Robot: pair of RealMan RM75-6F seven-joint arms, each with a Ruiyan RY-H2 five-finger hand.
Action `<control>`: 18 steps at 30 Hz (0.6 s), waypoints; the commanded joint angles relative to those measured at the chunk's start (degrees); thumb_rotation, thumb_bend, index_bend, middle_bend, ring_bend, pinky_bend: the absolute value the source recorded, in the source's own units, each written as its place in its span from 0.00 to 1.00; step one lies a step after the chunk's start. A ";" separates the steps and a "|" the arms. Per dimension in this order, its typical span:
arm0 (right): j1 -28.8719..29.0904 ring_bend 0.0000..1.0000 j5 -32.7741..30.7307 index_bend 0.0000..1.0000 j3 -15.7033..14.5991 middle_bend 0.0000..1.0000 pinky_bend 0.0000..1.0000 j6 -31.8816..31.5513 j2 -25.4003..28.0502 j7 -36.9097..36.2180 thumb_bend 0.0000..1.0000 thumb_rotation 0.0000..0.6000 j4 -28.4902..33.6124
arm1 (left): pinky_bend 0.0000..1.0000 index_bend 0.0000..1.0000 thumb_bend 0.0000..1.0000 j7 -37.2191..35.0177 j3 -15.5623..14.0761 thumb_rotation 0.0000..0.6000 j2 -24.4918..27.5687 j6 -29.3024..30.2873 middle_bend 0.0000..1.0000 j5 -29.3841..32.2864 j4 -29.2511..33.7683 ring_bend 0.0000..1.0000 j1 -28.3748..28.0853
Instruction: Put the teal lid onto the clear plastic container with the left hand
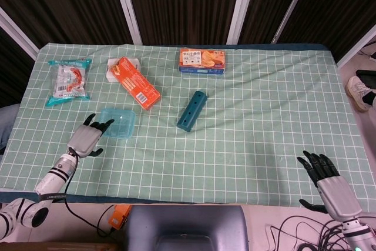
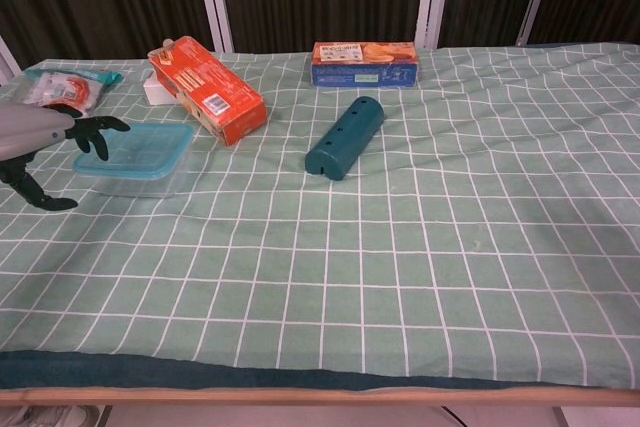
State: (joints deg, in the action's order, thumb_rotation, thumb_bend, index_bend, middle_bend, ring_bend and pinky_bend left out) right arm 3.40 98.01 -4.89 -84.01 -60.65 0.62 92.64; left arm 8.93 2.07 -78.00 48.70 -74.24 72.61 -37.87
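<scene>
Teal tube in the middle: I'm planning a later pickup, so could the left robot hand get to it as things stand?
Probably yes. The left robot hand is open beside the lidded container, and only that container lies between there and the teal tube.

Matt green checked cloth [image 1: 247, 121] covers the table, lightly wrinkled. A translucent glossy plastic container [image 1: 117, 123] with teal lid, glossy orange cardboard box [image 1: 136, 82], shiny crinkled plastic snack bag [image 1: 69, 81], smooth matt teal cylinder [image 1: 192, 110]
</scene>
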 commanded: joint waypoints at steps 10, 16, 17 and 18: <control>0.02 0.00 -0.04 0.00 0.01 0.00 0.00 0.06 0.00 0.07 0.16 1.00 0.06 | 0.00 0.00 0.24 -0.07 -0.19 1.00 -0.56 -0.62 0.30 -0.11 -0.65 0.26 0.06; 0.05 0.00 -0.10 0.00 0.03 0.00 0.00 0.14 0.00 0.10 0.16 1.00 0.07 | 0.00 0.00 0.23 -0.21 -0.25 1.00 -0.86 -1.06 0.30 -0.13 -1.07 0.26 0.04; 0.05 0.00 -0.12 0.00 0.04 0.00 0.00 0.14 0.01 0.09 0.16 1.00 0.09 | 0.00 0.00 0.23 -0.20 -0.24 1.00 -0.89 -1.13 0.30 -0.11 -1.14 0.26 0.02; 0.05 0.00 -0.13 0.00 0.05 0.00 0.00 0.14 0.01 0.09 0.16 1.00 0.09 | 0.00 0.00 0.24 -0.19 -0.24 1.00 -0.92 -1.20 0.30 -0.10 -1.18 0.26 0.01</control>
State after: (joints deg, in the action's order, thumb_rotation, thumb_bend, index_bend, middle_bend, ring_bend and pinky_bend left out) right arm 3.45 97.88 -4.84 -83.87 -60.63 0.72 92.73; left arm 8.74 1.83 -78.91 47.52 -74.34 71.45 -37.86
